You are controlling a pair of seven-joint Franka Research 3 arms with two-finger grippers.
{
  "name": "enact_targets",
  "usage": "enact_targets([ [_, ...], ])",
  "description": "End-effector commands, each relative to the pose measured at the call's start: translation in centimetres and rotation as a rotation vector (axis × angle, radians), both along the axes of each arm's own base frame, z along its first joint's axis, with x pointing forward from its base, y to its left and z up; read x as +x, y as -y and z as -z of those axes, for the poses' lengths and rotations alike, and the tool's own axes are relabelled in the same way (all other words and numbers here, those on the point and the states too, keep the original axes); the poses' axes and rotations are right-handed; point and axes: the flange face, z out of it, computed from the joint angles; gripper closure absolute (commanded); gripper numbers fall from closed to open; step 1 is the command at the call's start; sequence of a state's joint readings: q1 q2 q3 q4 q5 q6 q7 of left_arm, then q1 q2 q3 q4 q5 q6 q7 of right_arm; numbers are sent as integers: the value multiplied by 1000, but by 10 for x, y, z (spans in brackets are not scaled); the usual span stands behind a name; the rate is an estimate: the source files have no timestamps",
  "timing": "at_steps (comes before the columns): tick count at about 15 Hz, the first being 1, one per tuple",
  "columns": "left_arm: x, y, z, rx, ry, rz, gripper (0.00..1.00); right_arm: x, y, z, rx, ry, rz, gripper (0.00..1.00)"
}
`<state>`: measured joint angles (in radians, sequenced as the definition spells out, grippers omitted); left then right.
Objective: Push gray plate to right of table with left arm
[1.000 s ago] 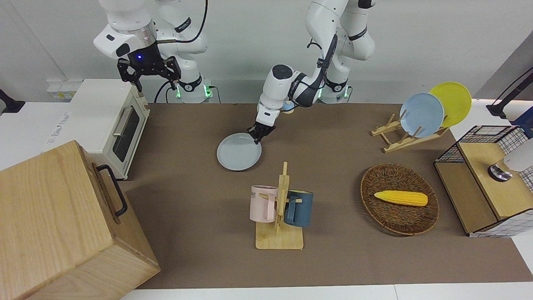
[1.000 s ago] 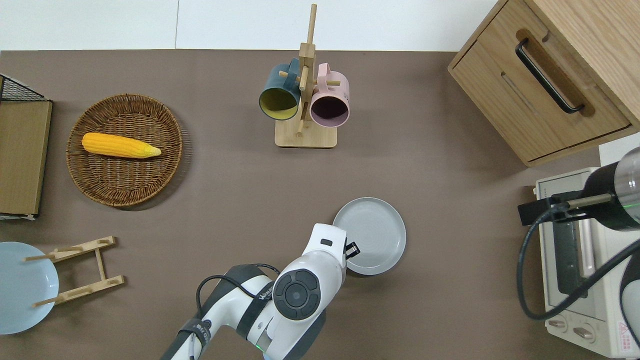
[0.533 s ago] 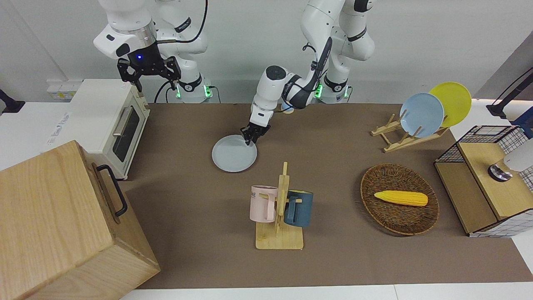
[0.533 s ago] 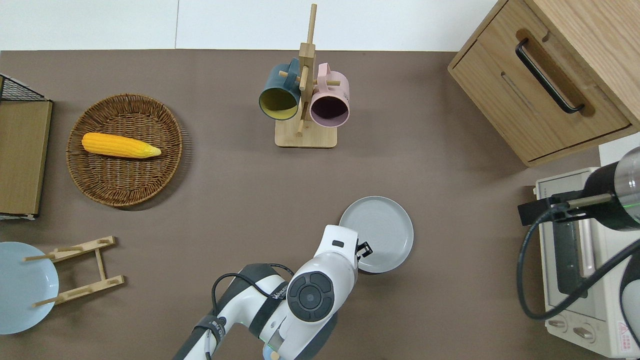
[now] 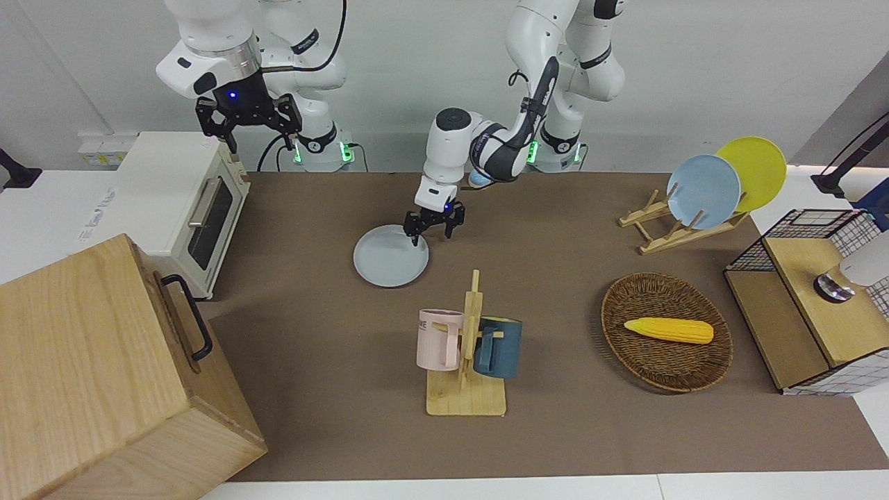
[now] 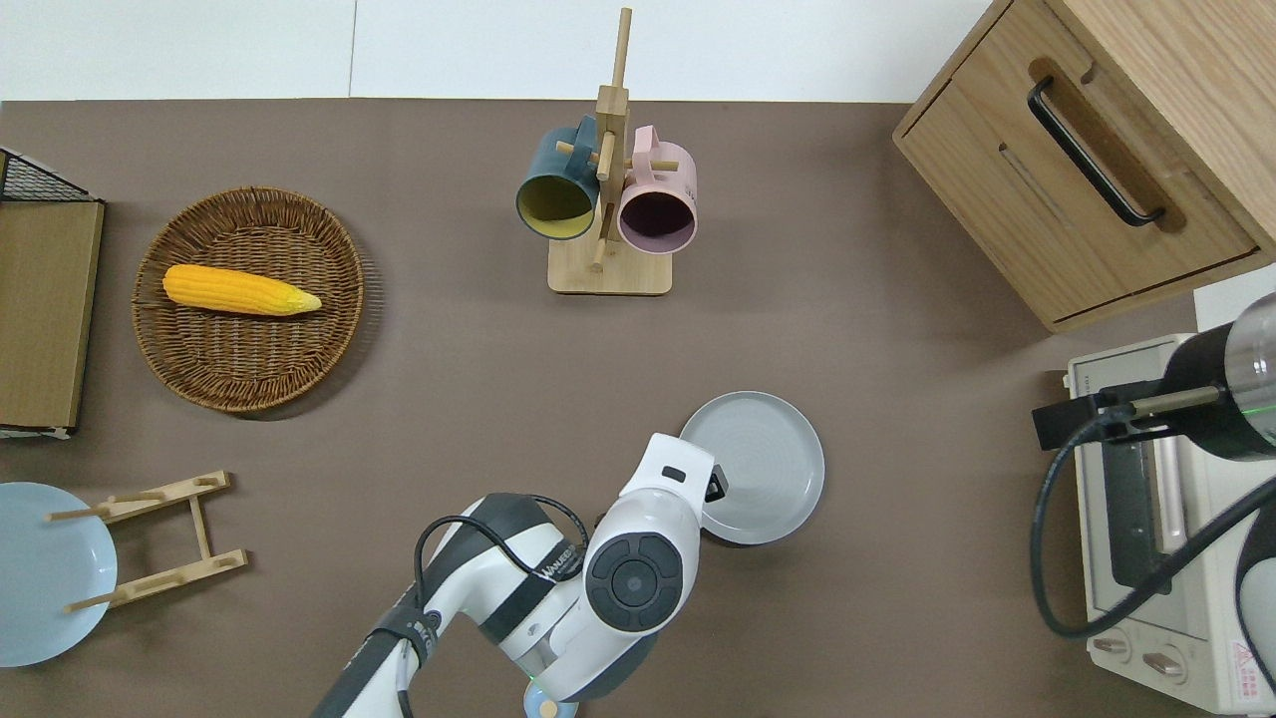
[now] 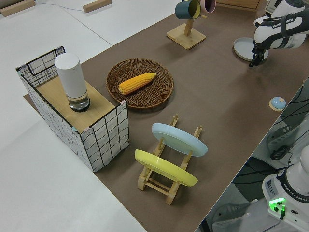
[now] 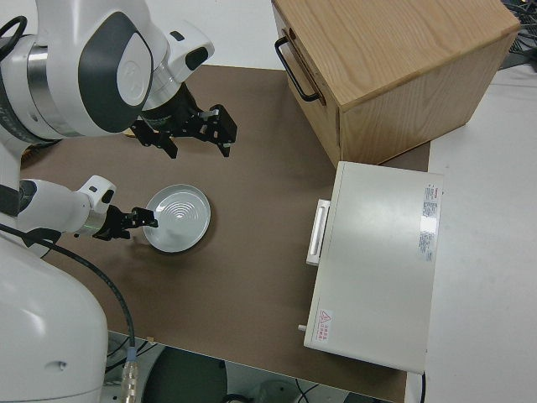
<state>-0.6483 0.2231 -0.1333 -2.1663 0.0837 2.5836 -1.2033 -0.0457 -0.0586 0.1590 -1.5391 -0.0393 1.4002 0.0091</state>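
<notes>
Gray plate (image 5: 390,255) flat on table (image 5: 555,430), nearer the robots than mug rack (image 5: 467,361). Left gripper (image 5: 433,231) spread open at its rim, perhaps touching. Right arm parked.

Front view: wooden mug rack (image 5: 467,361) with pink mug (image 5: 437,339) and blue mug (image 5: 499,347) seen lower centre; corn cob (image 5: 668,330) in wicker basket (image 5: 628,347) lower right; white toaster oven (image 5: 182,201) upper left.

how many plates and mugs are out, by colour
gray plate: 1
sky-blue plate: 1
yellow plate: 1
pink mug: 1
dark blue mug: 1
total: 5
</notes>
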Motion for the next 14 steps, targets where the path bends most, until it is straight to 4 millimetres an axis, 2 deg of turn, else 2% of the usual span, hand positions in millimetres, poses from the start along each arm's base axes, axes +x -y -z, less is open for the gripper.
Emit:
enact_targets([
  [1,23,-38,-16,99,4,64,7,-5,1,-2,-3,-6,-4,5],
  [2,29,-49,-20,118,-9,93,7,-5,1,-2,-1,-6,-4,5],
  [3,42,-71,-25,127,-30,105,7,-5,1,-2,-3,-6,-4,5],
  [5,58,-102,-36,121,-54,117,5,-5,1,-2,-1,-6,-4,5],
  [7,76,-153,-57,118,-96,137,7,-5,1,-2,-1,-6,-4,5],
  [8,84,-191,-78,87,-123,176,5,-5,1,-2,-1,-6,-4,5],
  [10,88,-232,-97,83,-148,209,7,-5,1,-2,-1,-6,-4,5],
  [14,91,-288,-135,83,-135,199,7,-5,1,-2,-1,-6,-4,5],
])
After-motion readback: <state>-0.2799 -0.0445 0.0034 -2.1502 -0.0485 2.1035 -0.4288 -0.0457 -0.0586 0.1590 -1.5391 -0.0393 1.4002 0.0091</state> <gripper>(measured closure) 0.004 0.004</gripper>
